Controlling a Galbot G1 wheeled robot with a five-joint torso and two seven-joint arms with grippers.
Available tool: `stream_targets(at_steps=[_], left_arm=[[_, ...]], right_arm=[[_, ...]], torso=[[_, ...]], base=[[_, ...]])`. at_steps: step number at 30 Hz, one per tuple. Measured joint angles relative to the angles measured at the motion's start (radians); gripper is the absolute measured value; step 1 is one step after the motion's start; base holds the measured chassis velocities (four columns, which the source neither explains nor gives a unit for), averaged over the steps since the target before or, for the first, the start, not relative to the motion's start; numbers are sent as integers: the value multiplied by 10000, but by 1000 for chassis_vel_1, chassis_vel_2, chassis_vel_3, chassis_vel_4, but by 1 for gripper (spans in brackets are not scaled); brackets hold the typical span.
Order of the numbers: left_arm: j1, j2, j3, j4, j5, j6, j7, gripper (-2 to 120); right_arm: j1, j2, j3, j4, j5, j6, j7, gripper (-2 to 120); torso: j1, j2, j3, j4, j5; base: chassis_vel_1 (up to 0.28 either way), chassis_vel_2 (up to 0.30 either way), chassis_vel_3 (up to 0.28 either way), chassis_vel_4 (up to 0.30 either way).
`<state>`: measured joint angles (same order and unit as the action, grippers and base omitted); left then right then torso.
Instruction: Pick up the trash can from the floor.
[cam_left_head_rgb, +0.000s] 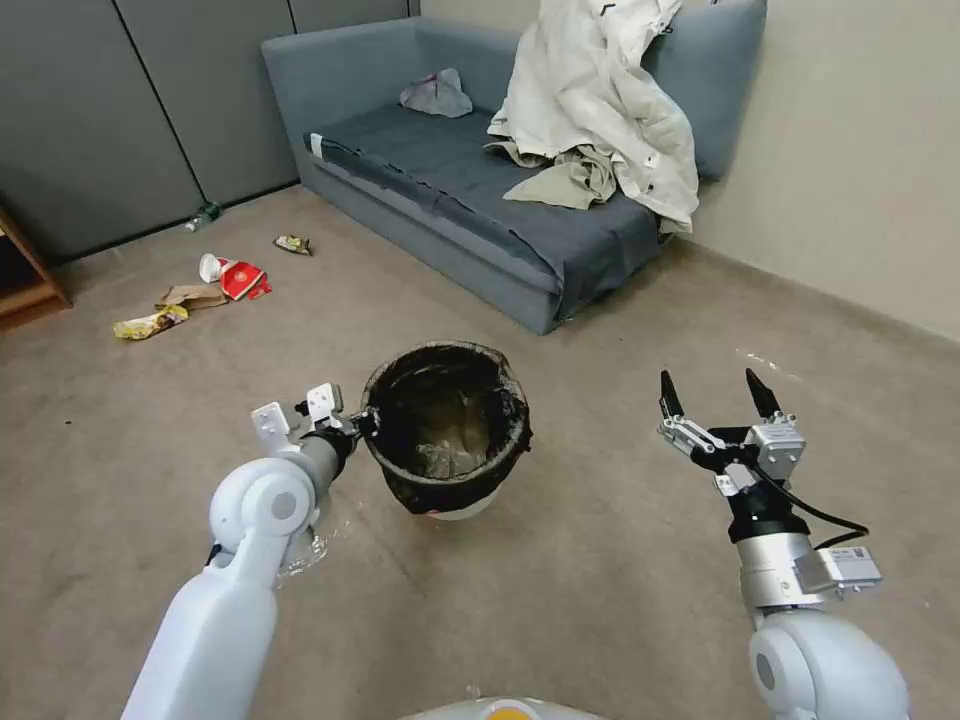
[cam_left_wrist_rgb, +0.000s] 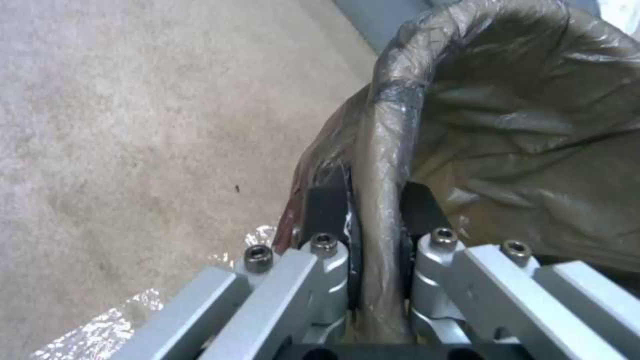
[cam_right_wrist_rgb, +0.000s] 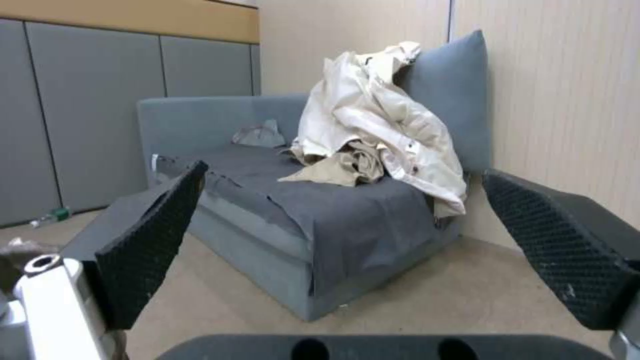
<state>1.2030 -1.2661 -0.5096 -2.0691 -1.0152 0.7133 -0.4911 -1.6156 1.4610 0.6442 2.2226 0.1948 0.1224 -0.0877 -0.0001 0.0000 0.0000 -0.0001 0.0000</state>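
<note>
The trash can (cam_left_head_rgb: 447, 428) shows mostly its black bag; just a sliver of white body peeks out at the bottom, and whether its base touches the floor (cam_left_head_rgb: 600, 560) or hangs slightly above it is hard to judge. It tilts a little, its mouth open toward the camera. In the head view the left gripper (cam_left_head_rgb: 362, 424) is partly hidden by its own wrist, so its fingertips barely show there. The left wrist view settles it: two dark pads (cam_left_wrist_rgb: 327, 205) are pinched on either side of the bag-covered rim (cam_left_wrist_rgb: 383, 165), one outside and one inside the can.

The left arm reaches forward from the near left, bent at the elbow, its gripper meeting the can's left edge. The right gripper (cam_left_head_rgb: 718, 394) is held up at the near right, well apart from the can, fingers spread wide and holding nothing, pointing toward the far sofa (cam_left_head_rgb: 470, 170). Clothes (cam_left_head_rgb: 600, 110) lie heaped on the sofa; litter (cam_left_head_rgb: 200, 290) is scattered on the far left.
</note>
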Motion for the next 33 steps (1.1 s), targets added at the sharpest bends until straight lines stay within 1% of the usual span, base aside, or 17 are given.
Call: stream_targets(at_steps=[3,6,33], left_arm=[[103,59,-120,-320,-159,32,-105,5],[139,58,-167,-417,-217,46,-139,5],[264,-7,-193,-450,-223,85,-162,5]], right_arm=[[24,-12,10,-1,26,-7,10,100],[38,-13,10,-11,31,-8,11,100],[20,13,-15,-85,-37,-43,18,100]], torso=[[1,0,0,0,0],[1,0,0,0,0],[2,0,0,-1,0]], base=[[0,0,0,0],[0,0,0,0],[0,0,0,0]])
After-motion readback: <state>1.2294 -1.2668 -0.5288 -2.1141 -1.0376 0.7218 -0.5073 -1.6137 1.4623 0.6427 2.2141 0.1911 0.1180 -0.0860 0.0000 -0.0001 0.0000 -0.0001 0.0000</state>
